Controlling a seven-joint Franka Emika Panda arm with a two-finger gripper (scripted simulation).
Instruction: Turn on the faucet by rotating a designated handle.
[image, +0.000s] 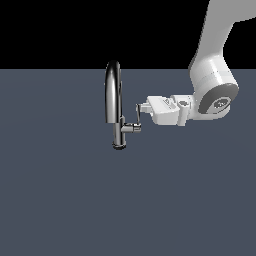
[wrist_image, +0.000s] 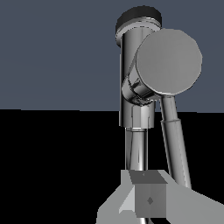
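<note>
Beside faucet (image: 116, 107): arm horizontal, pincer (image: 140, 106) at handle (image: 138, 116) tip, grip state unclear.

a flat dark slate-blue floor (image: 65, 200) runs to a straight horizon (no walls or furniture), black backdrop (image: 75, 30) above.

My arm (image: 215, 55) cut off at the exterior view's top edge, gripper (wrist_image: 146, 199) fingers cropped in wrist view, can't judge their gap
</note>
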